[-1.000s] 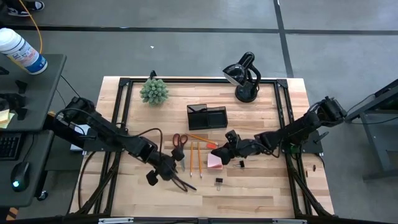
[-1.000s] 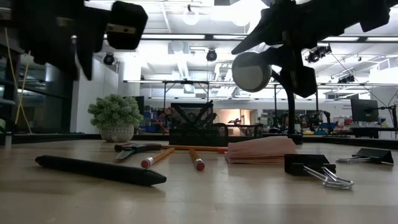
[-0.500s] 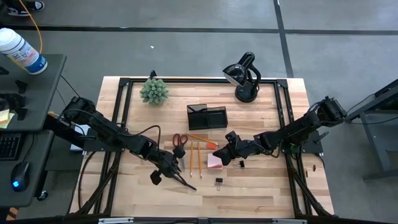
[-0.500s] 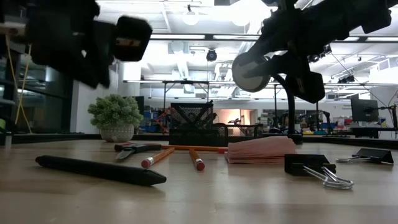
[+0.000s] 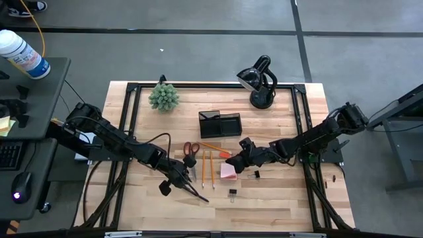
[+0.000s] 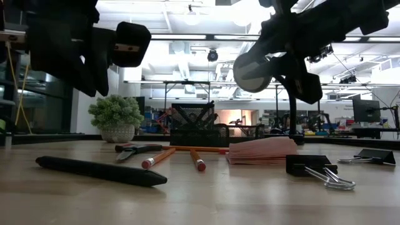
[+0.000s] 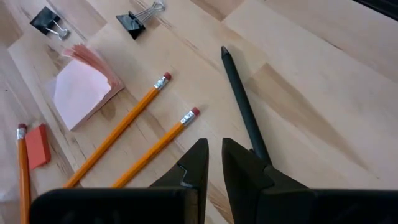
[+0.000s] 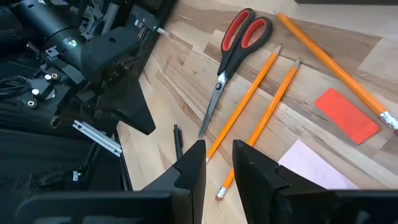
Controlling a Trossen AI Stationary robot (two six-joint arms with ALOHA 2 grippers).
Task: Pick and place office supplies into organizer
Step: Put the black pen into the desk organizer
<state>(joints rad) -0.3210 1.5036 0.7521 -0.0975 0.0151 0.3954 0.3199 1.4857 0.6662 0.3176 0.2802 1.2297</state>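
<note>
Left gripper has slid a bit toward the table's front edge since a second ago, right gripper barely shifted; supplies unmoved.

High view: left gripper hovers over the pen, just beside the scissors and two pencils. Right gripper hangs over the pink pad. Third pencil lies between scissors and organizer, organizer well back at table centre. Two clips near the pad. Lamp and plant at the far edge.

Low view: both arms hang above the table, touching nothing. Pen in front, pencils, pad, clip behind it; organizer farther back.

Left wrist view: fingers narrowly apart, nothing between them, above the pen. Pad, two clips, red eraser beyond.

Right wrist view: fingers slightly apart, empty, over pencils and pad corner; scissors, eraser and the left arm beyond.
</note>
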